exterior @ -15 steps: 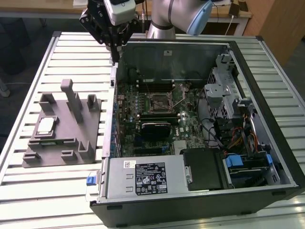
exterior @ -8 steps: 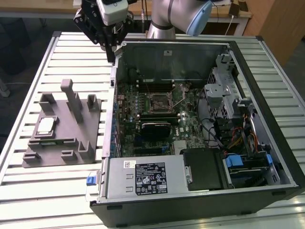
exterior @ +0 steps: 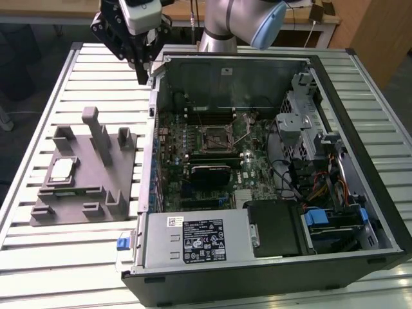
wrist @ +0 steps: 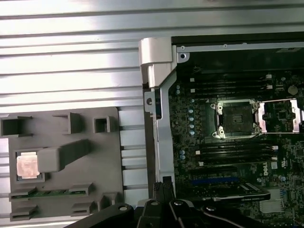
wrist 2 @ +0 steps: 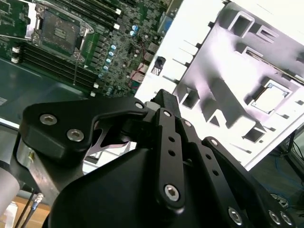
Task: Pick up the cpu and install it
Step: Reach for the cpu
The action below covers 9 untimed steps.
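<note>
The cpu (exterior: 61,169), a small flat square with a pale silver top, lies in a recess of the grey fixture block (exterior: 96,187) at the exterior view's left, outside the computer case. It also shows in the second wrist view as the cpu (wrist 2: 273,97) and in the first wrist view as the cpu (wrist: 27,166). The motherboard socket (exterior: 215,136) sits uncovered inside the case, its metal frame swung up, and shows again as the socket (wrist: 236,118). My gripper (exterior: 143,76) hangs high over the case's far corner, well apart from the cpu, shut and holding nothing.
The open computer case (exterior: 360,212) fills the exterior view's right, with its power supply (exterior: 196,239), drive cage and cables. The case's metal side wall (wrist: 159,137) rises between fixture and motherboard. Everything rests on a slatted aluminium table (exterior: 77,257).
</note>
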Tool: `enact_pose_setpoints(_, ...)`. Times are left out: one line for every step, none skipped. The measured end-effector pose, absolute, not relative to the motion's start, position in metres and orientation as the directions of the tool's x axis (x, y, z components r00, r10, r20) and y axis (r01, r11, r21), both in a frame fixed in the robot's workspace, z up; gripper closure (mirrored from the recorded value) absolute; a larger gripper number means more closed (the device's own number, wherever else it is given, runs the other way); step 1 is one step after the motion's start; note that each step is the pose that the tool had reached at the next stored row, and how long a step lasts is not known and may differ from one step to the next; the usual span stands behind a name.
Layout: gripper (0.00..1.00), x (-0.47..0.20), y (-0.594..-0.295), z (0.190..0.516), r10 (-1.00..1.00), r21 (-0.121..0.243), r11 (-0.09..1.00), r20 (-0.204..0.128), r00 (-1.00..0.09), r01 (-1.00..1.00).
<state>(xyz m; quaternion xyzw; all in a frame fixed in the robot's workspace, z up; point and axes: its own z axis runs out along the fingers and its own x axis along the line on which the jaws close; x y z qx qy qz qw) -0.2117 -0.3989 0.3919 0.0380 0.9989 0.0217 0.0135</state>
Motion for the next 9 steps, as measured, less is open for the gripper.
enact_pose_setpoints(0.89,-0.214,-0.399,0.392,0.077,0.044,0.996,-0.025,-0.997,0.075)
enact_pose_setpoints(0.89,-0.217,-0.399,0.391,0.077,0.044,0.996,-0.025,-0.997,0.075)
enact_pose_setpoints(0.89,-0.219,-0.399,0.391,0.077,0.044,0.996,-0.025,-0.997,0.075)
enact_pose_setpoints(0.89,-0.221,-0.399,0.391,0.077,0.044,0.996,-0.025,-0.997,0.076)
enact_pose_setpoints(0.89,-0.222,-0.399,0.39,0.077,0.044,0.996,-0.025,-0.997,0.076)
enact_pose_setpoints(0.89,-0.224,-0.399,0.39,0.077,0.044,0.996,-0.025,-0.997,0.076)
enact_pose_setpoints(0.89,-0.226,-0.399,0.389,0.077,0.044,0.996,-0.025,-0.997,0.076)
enact_pose_setpoints(0.89,-0.227,-0.399,0.389,0.077,0.044,0.996,-0.025,-0.997,0.076)
enact_pose_setpoints(0.89,-0.229,-0.399,0.388,0.077,0.044,0.996,-0.025,-0.997,0.076)
